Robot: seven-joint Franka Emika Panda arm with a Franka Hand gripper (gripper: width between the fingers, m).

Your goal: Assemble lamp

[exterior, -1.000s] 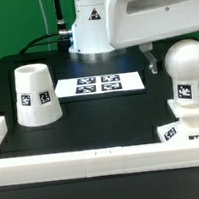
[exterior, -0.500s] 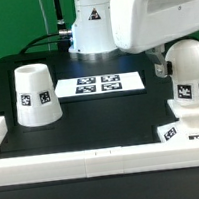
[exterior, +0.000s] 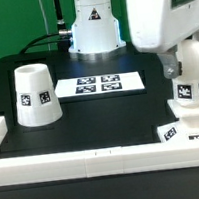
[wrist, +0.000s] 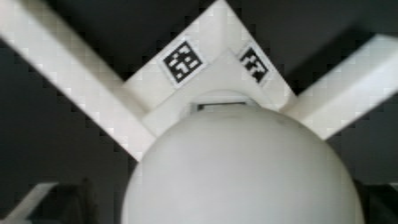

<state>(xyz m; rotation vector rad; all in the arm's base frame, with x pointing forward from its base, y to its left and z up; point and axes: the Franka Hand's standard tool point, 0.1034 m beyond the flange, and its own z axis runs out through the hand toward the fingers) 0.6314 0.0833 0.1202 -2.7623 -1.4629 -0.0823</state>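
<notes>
Directly beneath the hand [exterior: 176, 60] stands the white round-topped plastic bulb post [exterior: 192, 76], upright on the white flat square plastic base [exterior: 178, 130], its dome [wrist: 240, 165] filling the wrist view. The risk, as I judge it, is an off-centre descent. A finger could strike the dome instead of straddling it, tipping the post or shoving the base across the black worktop [exterior: 110, 116] toward the long white rail [exterior: 95, 160] beyond it. A grip taken high on the rounded top could also slip off. The hand stands wide open, a grey finger showing below the arm's white housing, but I cannot tell whether it touches the post. Well away from the hand, toward the exterior view's left, sits the white tapered cup-like shade [exterior: 35, 95], and the marker board [exterior: 98, 85] lies between the two.
</notes>
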